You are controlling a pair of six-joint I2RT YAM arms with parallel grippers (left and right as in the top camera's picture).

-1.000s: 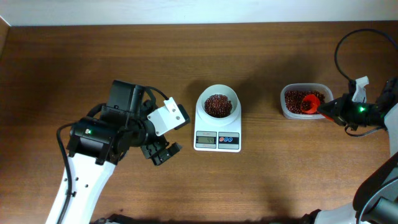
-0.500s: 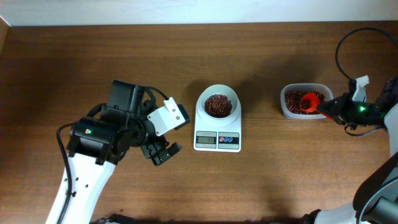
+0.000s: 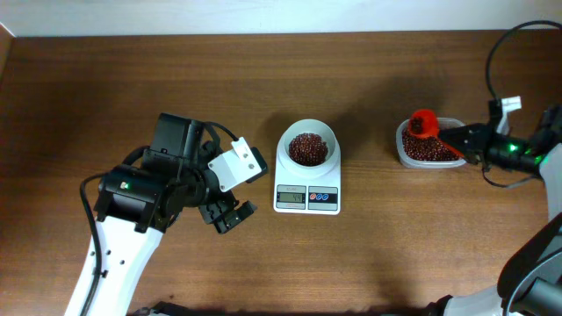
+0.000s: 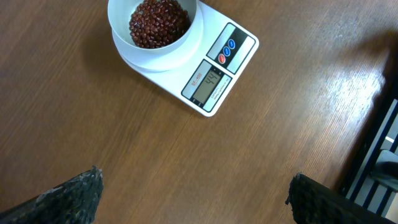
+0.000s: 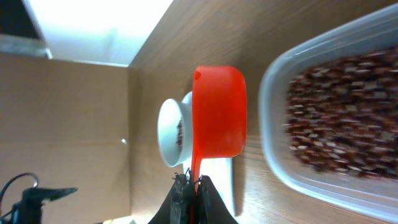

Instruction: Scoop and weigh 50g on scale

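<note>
1. Red plastic scoop [image 5: 219,112]: my right pincer [image 5: 190,183] is clamped tight on its thin handle. The cup juts straight out ahead of the fingertips.
2. From my right wrist I see only the cup's outer side, so I cannot tell whether it carries anything.
3. From overhead, the scoop hangs over the clear tub [image 3: 399,149], which sits just ahead of and below my right pincer. The tub holds a layer of dark red beans [image 3: 430,153].
4. The scale [image 3: 306,189], small, white and rectangular, stands on the brown wooden worktop [image 3: 263,79]. It is well ahead of my right pincer, past the tub and apart from it.
5. A round white bowl [image 3: 283,145] rests on the scale's platform, with a heap of the same beans inside.
6. The scale's grey display [image 4: 208,82] and two blue buttons [image 4: 229,47] face away from the bowl. The digits read 44.
7. My left pincer [image 4: 196,186] is spread wide apart and holds nothing. It hovers above bare worktop.
8. From my left wrist, the scale lies ahead of this pincer, between the lines of its two dark fingertips [image 4: 81,190], near but not touching.
</note>
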